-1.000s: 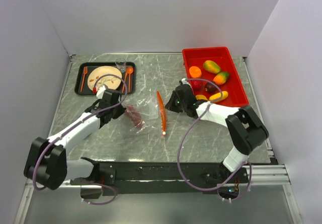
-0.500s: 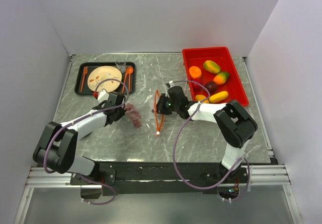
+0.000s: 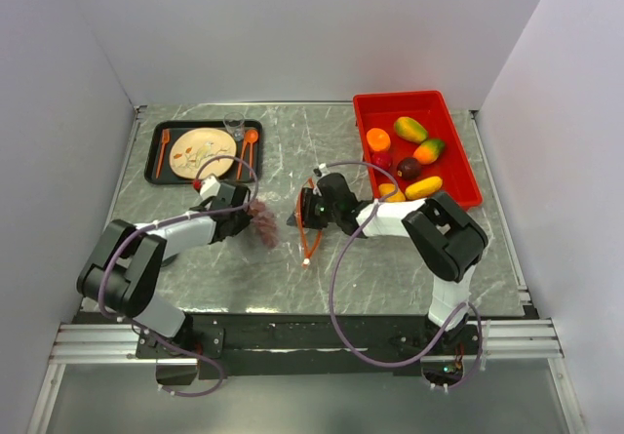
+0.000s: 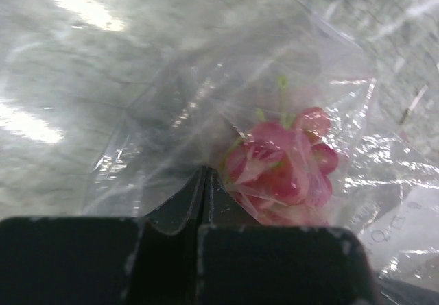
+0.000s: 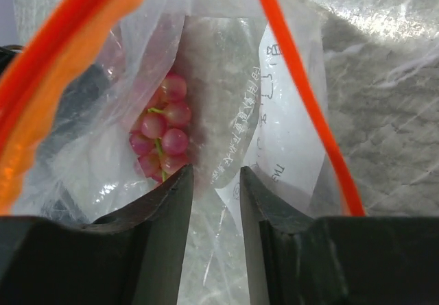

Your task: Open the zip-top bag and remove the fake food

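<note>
The clear zip-top bag [image 3: 284, 221] lies mid-table, its orange-red zipper strip [image 3: 306, 243] spread open. A bunch of pinkish grapes [image 3: 263, 225] sits inside it, also seen in the left wrist view [image 4: 281, 168] and the right wrist view [image 5: 162, 138]. My left gripper [image 3: 244, 221] is shut on the bag's closed end [image 4: 171, 113], right beside the grapes. My right gripper [image 3: 297, 216] is open, its jaws inside the bag mouth [image 5: 288, 133] between the two zipper edges, just short of the grapes. Other fake food lies in the red bin: an orange [image 3: 378, 139], mangoes [image 3: 410, 129], a purple fruit [image 3: 409, 168], a yellow one [image 3: 423, 187].
The red bin [image 3: 458, 151] stands at the back right. A black tray [image 3: 154, 156] with a beige plate and orange cutlery stands at the back left, just behind my left arm. White walls enclose the table on three sides.
My right gripper moved left from the red bin into the bag's mouth. The zipper strip now stands spread open. My left gripper moved down with the bag's end.
</note>
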`<state>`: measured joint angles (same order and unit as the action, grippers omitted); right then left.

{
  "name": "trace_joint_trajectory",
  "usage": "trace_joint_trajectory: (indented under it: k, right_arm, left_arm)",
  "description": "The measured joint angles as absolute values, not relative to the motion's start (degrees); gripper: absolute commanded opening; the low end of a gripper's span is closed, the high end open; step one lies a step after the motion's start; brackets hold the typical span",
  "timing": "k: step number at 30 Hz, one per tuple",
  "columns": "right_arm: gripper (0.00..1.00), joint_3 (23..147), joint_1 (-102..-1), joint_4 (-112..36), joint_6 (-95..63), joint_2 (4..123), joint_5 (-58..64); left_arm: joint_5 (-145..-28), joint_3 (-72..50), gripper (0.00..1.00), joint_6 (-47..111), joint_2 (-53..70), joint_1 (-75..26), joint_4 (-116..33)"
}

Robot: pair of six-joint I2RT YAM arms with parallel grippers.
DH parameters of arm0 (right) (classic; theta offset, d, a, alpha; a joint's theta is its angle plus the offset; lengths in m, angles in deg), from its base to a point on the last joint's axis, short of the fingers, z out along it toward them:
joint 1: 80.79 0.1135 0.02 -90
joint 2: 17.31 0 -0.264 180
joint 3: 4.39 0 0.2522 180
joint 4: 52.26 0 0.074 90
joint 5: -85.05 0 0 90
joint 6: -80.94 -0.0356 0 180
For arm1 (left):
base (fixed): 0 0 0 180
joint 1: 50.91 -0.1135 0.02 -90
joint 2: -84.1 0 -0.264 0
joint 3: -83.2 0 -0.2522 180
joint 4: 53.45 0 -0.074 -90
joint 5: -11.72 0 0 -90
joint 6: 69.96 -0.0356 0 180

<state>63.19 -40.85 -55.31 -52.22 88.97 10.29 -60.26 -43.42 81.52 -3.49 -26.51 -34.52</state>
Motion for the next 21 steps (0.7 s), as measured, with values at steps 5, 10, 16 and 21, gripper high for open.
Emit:
trace_joint_trajectory:
  k: [5,10,16,21]
  right_arm:
    - [0.55,62.3,-40.5,-56.4,-51.7,89.0,8.9]
    - [0.57,60.2,-40.5,-58.8,-51.8,89.0,8.1]
    - [0.64,59.4,-40.4,-62.0,-51.8,88.9,8.0]
    - [0.67,58.7,-39.6,-65.1,-51.6,89.0,7.9]
  left_arm:
    - [-60.7,-43.0,0.01,80.8,-4.9,-24.5,-37.2]
    - [-61.9,-42.9,0.01,80.7,-5.8,-23.1,-39.4]
    - [-63.1,-42.9,0.01,80.6,-6.3,-22.2,-40.5]
    - [-64.1,-42.3,0.01,79.7,-7.3,-21.6,-41.8]
